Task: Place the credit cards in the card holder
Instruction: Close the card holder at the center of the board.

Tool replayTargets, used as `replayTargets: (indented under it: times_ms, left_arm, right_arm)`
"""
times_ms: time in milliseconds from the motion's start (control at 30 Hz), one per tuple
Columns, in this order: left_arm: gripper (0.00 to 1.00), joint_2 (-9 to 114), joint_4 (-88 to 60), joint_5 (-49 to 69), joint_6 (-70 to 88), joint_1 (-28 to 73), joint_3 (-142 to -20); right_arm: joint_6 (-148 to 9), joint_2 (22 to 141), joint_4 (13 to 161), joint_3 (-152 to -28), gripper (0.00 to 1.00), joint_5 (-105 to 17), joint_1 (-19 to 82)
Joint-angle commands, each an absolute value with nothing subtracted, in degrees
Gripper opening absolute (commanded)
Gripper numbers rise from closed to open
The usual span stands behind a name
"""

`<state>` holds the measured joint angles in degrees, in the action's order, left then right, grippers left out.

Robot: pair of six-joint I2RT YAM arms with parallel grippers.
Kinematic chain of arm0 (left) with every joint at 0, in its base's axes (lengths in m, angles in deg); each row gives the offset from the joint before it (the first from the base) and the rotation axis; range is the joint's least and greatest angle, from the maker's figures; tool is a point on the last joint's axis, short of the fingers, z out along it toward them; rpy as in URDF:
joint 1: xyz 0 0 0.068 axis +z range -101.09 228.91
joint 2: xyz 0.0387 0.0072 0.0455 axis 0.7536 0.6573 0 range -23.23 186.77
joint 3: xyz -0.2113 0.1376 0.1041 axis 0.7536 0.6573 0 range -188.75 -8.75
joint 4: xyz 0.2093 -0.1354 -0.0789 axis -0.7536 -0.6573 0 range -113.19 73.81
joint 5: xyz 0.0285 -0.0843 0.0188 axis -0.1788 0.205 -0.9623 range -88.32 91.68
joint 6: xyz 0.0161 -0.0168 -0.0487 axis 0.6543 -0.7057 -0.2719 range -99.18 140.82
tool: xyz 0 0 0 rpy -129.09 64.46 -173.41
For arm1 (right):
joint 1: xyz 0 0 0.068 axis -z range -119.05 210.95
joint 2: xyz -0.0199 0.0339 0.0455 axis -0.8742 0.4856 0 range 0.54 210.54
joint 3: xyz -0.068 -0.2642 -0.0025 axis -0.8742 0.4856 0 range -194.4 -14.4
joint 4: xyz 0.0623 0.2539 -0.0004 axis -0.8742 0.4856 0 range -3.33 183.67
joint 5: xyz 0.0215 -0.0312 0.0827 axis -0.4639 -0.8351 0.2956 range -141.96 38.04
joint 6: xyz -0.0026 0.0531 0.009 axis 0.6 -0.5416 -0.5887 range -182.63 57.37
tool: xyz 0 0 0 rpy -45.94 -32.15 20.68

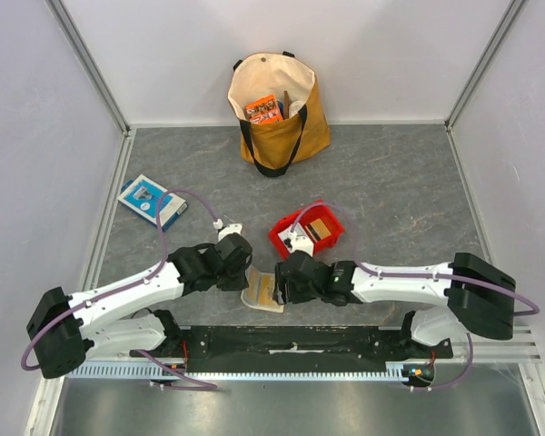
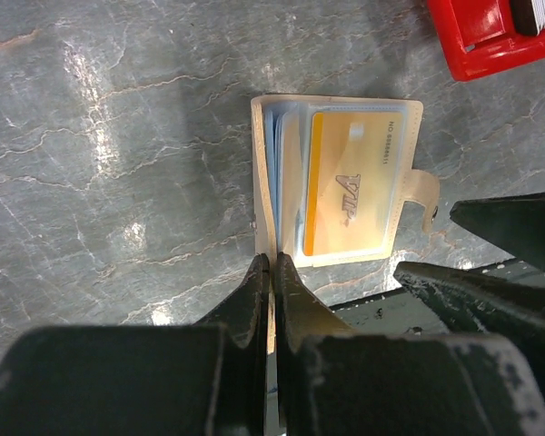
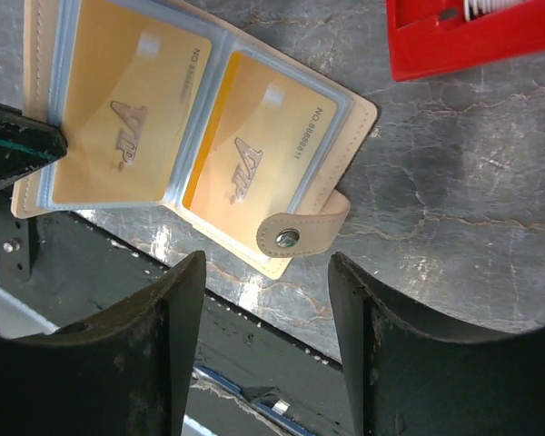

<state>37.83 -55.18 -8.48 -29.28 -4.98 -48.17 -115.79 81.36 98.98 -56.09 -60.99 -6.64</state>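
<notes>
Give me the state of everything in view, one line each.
card holder: open, left leaf held up, snap tab undone, two yellow cards sleeved
left gripper: shut on card holder's edge
right gripper: open, above the snap tab
red tray: holds loose credit cards
tote bag: upright, mouth open, orange packet inside

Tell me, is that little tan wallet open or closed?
Open. The card holder has its left leaf held up, two yellow cards showing inside, and its snap tab hangs unfastened.

Top looks down; both close wrist views share card holder.
</notes>
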Motion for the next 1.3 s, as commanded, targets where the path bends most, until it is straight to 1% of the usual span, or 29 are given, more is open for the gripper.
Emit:
replayTargets:
  times_ms: [0, 167, 367, 500, 667, 700, 833, 1167, 1267]
  left_arm:
    - [0.02, 38.12, -55.13, -10.54, -31.47, -5.58, -50.41]
    - [0.02, 38.03, -55.13, -10.54, -31.47, -5.59, -50.06]
    - [0.02, 38.12, -55.13, -10.72, -31.38, -5.67, -50.24]
    - [0.02, 38.47, -55.3, -11.15, -31.12, -6.11, -50.59]
    - [0.02, 41.89, -57.94, -14.75, -31.12, -8.48, -53.65]
    - [0.02, 43.03, -58.47, -15.54, -31.21, -9.09, -54.45]
    - [0.02, 47.25, -59.61, -17.83, -31.82, -11.65, -56.74]
    - [0.02, 55.86, -59.61, -18.89, -34.28, -16.74, -62.62]
    - [0.02, 58.5, -59.44, -18.98, -34.99, -18.41, -64.38]
  right_arm:
    - [-117.21, 84.29, 104.15, -61.76, 0.64, -69.96, -9.44]
    - [-117.73, 88.07, 109.6, -65.55, 0.64, -75.59, -10.86]
    - [-118.35, 89.22, 112.95, -66.26, 0.56, -79.02, -10.86]
    - [-118.79, 88.17, 113.39, -65.38, 0.43, -79.64, -10.86]
    - [-119.75, 86.41, 112.86, -63.45, 0.22, -79.9, -10.86]
    - [-119.84, 86.06, 112.77, -62.83, 0.19, -79.9, -10.86]
    - [-120.98, 84.31, 111.28, -59.94, 0.14, -79.38, -10.86]
    - [-127.66, 74.12, 99.25, -47.28, 0.12, -79.64, -10.86]
    - [-128.72, 72.18, 98.01, -45.34, 0.12, -80.17, -10.86]
